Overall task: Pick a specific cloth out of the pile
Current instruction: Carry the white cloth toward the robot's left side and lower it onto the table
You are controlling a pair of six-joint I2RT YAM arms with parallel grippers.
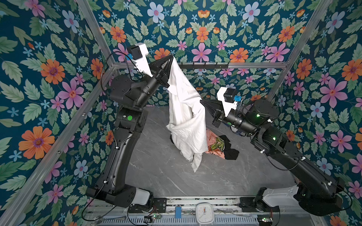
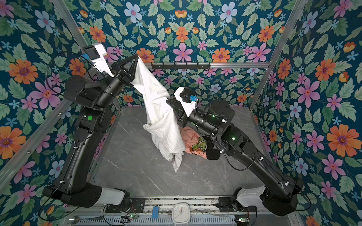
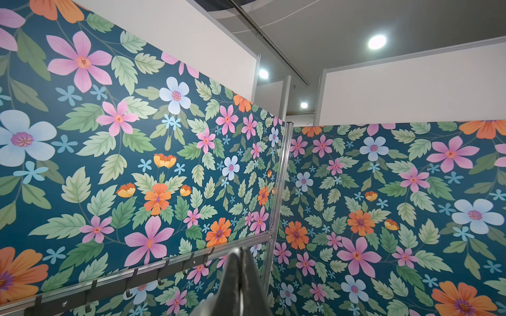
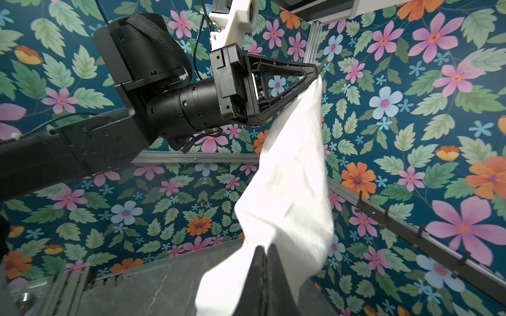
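The cloth (image 1: 184, 117) hangs in the centre of both top views, strung between two grips. The left gripper (image 1: 172, 56) is clenched on one corner high in the upper middle of the frame, just in front of the hook rail (image 1: 203, 65). The right gripper (image 1: 201, 101) is pinched onto an edge lower down, just right of centre. The right wrist view confirms both holds: the left gripper's jaws meet on a white corner in the upper right of that picture, and the fabric runs down from there to the right gripper, closed on it at the bottom edge. Holding the garment at two separated points, one well above the other, seems meant to raise its whole length off the pile (image 1: 219, 144) and let it unfurl under its own weight, so that nothing else is dragged up with it. The peach shirt (image 1: 212, 140) and the black garments (image 1: 231, 152) lie on the grey table (image 1: 156, 176), lower right of centre, just beside the hanging folds and partly hidden by them. The cloth's lowest tail reaches the lower middle of the frame; I cannot tell whether it touches the table.
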